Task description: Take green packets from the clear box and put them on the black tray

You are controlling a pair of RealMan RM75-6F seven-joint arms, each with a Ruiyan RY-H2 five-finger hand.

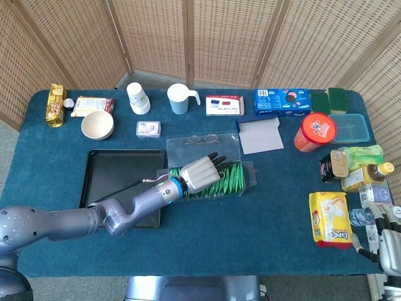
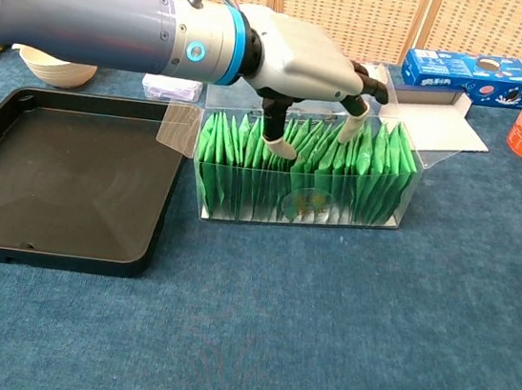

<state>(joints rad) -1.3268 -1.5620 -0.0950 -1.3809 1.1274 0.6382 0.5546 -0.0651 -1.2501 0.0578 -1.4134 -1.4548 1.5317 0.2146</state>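
Your left hand [image 2: 303, 61], fingers spread among the green packets [image 2: 303, 167], grasps nothing yet; closing here risks snagging several or dragging the clear box [image 2: 401, 189].

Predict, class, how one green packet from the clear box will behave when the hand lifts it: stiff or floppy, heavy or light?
Probably light and floppy: the green packets look thin and flat, leaning against each other. Tightly packed in the clear box, one may drag neighbours up. The left hand likely needs a pinch, since the glossy surfaces look slippery.
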